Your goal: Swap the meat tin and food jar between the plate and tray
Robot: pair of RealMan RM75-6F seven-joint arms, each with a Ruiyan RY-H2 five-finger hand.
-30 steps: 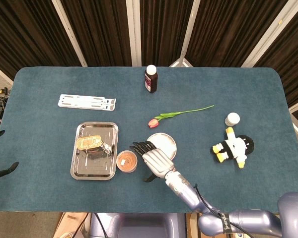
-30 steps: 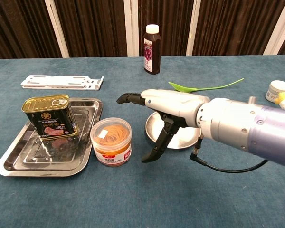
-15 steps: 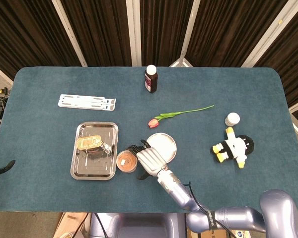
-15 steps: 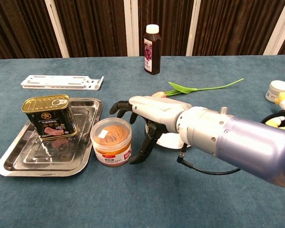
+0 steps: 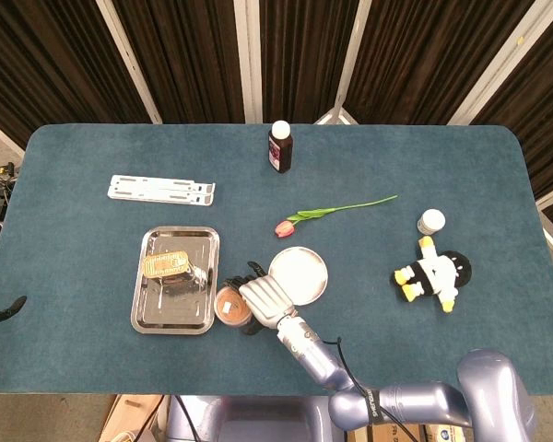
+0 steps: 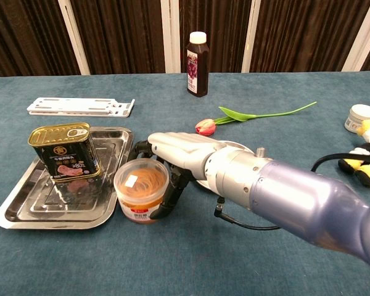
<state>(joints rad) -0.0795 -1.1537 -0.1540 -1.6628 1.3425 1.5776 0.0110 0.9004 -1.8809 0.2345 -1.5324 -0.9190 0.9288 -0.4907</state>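
Observation:
The meat tin (image 5: 169,265) (image 6: 65,151) stands in the steel tray (image 5: 173,315) (image 6: 24,209) at the left. The food jar (image 5: 229,304) (image 6: 140,185), clear with orange contents, sits on the cloth between the tray and the small round plate (image 5: 300,274) (image 6: 234,147). My right hand (image 5: 265,299) (image 6: 179,151) grips the jar, with fingers behind it and the thumb against its right side. The jar leans slightly. The plate holds nothing. Of my left hand, only a dark tip (image 5: 5,311) shows at the left edge in the head view.
A dark bottle (image 5: 279,147) (image 6: 197,65) stands at the back. A tulip (image 5: 327,214) (image 6: 259,114) lies just behind the plate. A white rack (image 5: 161,191) (image 6: 80,106) lies behind the tray. A plush toy (image 5: 433,272) and a small white jar (image 5: 431,221) are at the right.
My right hand moved left from beside the plate and wrapped around the food jar, which shifted and tilted a little. My left hand drew back toward the left edge.

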